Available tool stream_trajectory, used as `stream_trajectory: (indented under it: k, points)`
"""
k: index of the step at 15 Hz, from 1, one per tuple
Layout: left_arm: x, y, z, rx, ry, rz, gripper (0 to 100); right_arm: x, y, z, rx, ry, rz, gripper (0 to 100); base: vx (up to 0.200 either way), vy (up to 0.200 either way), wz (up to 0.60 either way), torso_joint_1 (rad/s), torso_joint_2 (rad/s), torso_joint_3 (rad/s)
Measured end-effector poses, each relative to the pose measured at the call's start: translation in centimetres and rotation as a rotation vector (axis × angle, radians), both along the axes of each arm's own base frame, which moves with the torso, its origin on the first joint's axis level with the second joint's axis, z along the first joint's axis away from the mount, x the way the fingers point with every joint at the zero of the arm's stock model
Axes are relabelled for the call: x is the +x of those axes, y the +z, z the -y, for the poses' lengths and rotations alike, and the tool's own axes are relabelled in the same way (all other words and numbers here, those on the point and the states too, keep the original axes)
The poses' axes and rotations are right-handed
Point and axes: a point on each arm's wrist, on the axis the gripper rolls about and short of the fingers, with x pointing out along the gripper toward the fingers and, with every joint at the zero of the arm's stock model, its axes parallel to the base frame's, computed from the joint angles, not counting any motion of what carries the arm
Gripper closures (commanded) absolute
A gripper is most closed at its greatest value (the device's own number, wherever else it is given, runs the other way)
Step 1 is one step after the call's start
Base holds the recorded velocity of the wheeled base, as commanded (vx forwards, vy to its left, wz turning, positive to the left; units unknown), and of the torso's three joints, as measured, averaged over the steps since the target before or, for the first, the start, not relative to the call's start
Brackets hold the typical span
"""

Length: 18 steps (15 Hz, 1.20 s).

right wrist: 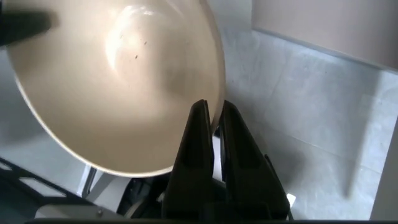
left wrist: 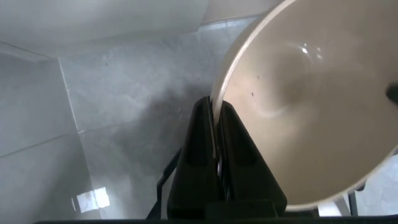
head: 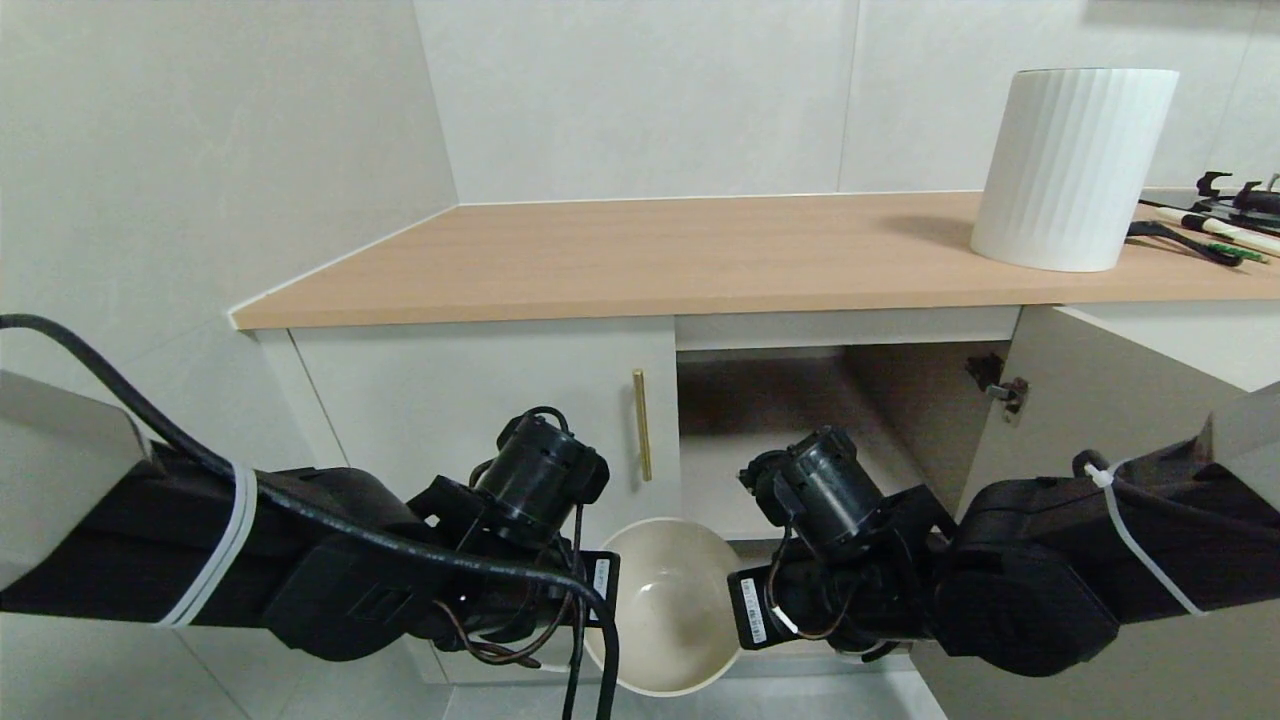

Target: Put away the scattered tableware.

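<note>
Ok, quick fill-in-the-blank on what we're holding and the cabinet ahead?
Both arms' jaws are shut on opposite sides of one cream ____.
The right-hand cabinet door stands ____.
The white ribbed container stands on the wooden ____.
Missing words: bowl; open; counter.

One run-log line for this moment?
bowl held by both grippers | left gripper shut on rim | right gripper shut on rim | cupboard door open
</note>
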Motion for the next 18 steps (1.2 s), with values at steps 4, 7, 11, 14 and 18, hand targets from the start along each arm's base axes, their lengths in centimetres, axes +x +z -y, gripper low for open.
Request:
stream_trajectory:
  k: [4, 7, 11, 14, 18]
  points:
    - [0.0, 0.0, 0.0, 0.000, 0.001, 0.000, 100, 0.0, -0.1, 0.0, -0.004, 0.002, -0.003, 100, 0.000, 0.000, 0.00, 0.000, 0.00, 0.000]
    - [0.0, 0.0, -0.1, 0.014, 0.012, 0.011, 0, 0.0, -0.2, 0.0, -0.008, 0.003, -0.004, 100, 0.000, 0.000, 0.00, 0.000, 0.00, 0.000]
    - [0.1, 0.1, 0.0, 0.014, 0.019, 0.019, 0, 0.0, -0.3, 0.0, -0.011, 0.004, -0.007, 100, 0.000, 0.000, 0.00, 0.000, 0.00, 0.000]
    - [0.0, 0.5, -0.1, 0.002, 0.021, 0.030, 0, 0.2, -0.7, -0.1, -0.031, -0.017, 0.003, 100, 0.000, 0.000, 0.00, 0.000, 0.00, 0.000]
    - [-0.2, 1.5, -0.3, -0.022, 0.026, 0.055, 0, 2.7, -1.9, 0.9, -0.066, -0.130, 0.021, 100, 0.000, 0.000, 0.00, 0.000, 0.00, 0.000]
